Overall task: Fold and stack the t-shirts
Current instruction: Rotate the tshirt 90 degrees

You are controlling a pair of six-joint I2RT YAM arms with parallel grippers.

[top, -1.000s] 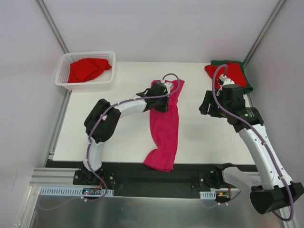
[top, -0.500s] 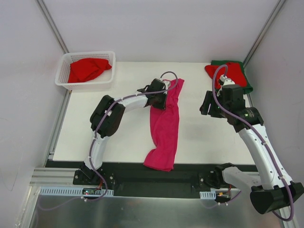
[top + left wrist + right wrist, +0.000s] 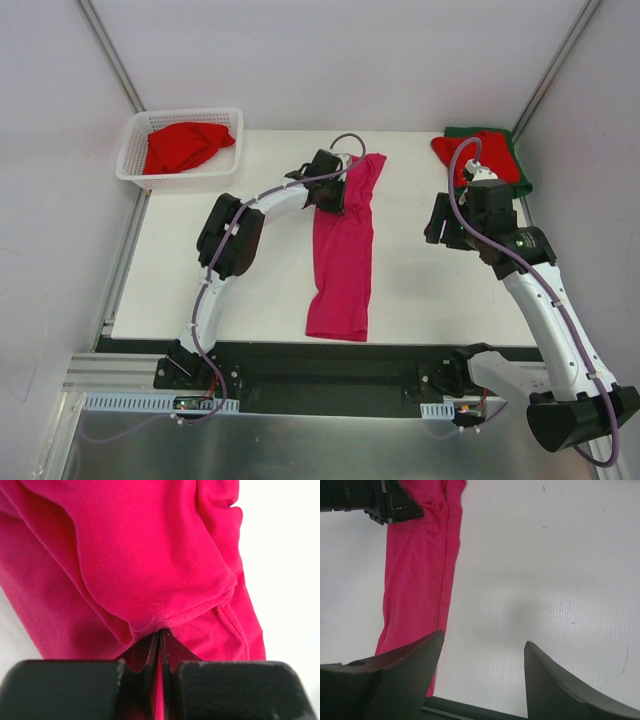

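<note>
My left claw [image 3: 333, 188] is pinched shut on a fold of the magenta-pink t-shirt [image 3: 342, 262] near its far end. In the left wrist view the two fingers [image 3: 152, 647] meet with a bunched hem edge squeezed between them. The shirt lies on the white bench [image 3: 250, 285] as one long narrow strip. It runs from the far middle of the surface towards me, and its near end sits right at the bench's front edge. My right claw [image 3: 438, 224] hangs above bare bench, to the right of the strip and well apart from it. Its jaws stand wide with nothing between them, and the right wrist view shows the pink strip off to the left of its fingers. A red t-shirt [image 3: 185, 145] sits crumpled in the white lattice basket [image 3: 133, 152] at the far left corner. At the far right corner a second red t-shirt [image 3: 485, 152] lies on top of a dark green t-shirt [image 3: 522, 183], whose edge shows around it.
</note>
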